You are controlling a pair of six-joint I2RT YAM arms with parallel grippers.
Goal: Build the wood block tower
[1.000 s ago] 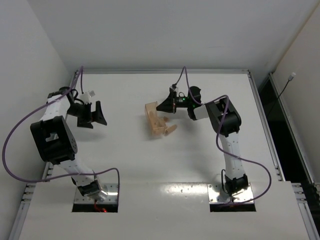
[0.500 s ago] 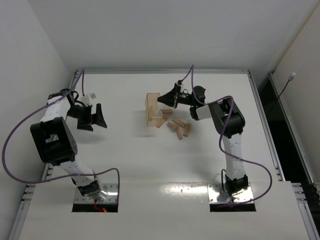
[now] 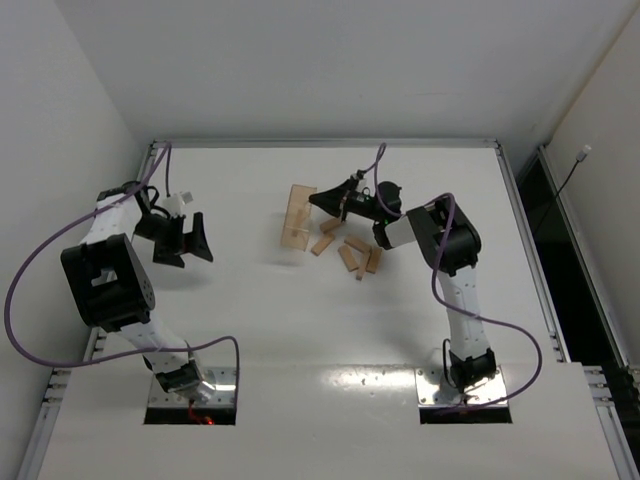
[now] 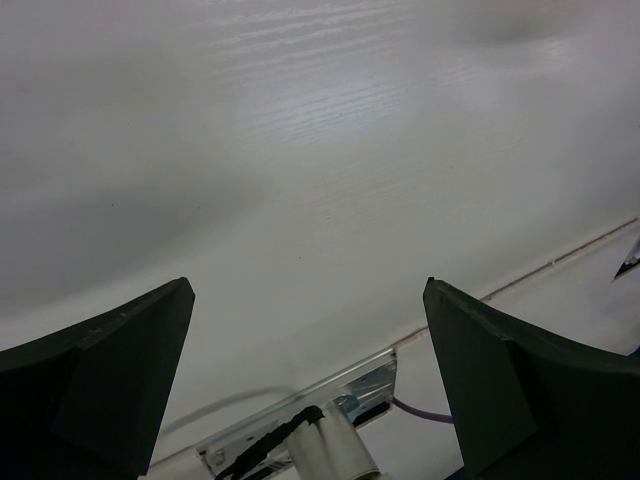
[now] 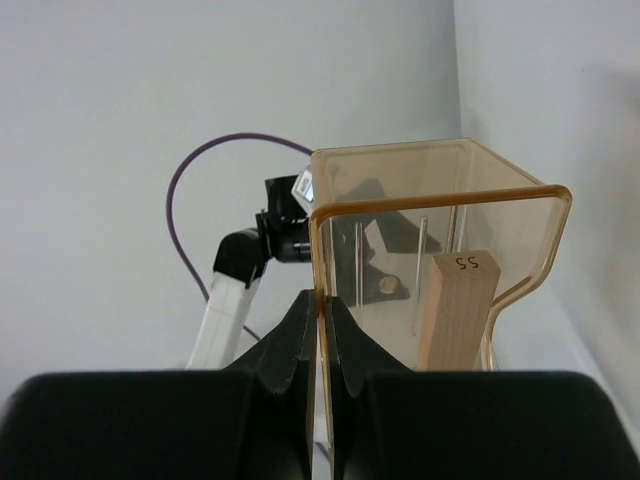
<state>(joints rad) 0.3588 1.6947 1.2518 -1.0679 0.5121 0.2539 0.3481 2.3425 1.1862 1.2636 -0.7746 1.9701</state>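
Note:
No stacked tower shows. Several loose light-tan wood blocks [image 3: 352, 250] lie scattered on the white table, just right of the tray. My right gripper [image 3: 335, 201] is shut on the thin wall of the translucent tan tray [image 3: 298, 214] and holds it tipped on its side. In the right wrist view the gripper [image 5: 321, 312] pinches the tray [image 5: 440, 175] by its edge, and one block marked "55" [image 5: 456, 312] stands inside it. My left gripper [image 3: 188, 248] is open and empty at the far left, over bare table. The left wrist view shows that gripper [image 4: 308, 288] holding nothing.
The table's raised metal rim [image 3: 510, 180] runs along the back and sides, with white walls beyond it. Purple cables [image 3: 20, 280] loop from both arms. The left arm's base plate [image 4: 330, 400] shows between the left fingers.
The right gripper has tipped the tray up and back to the left. Blocks that lay in it have spilled onto the table. The left gripper dropped slightly.

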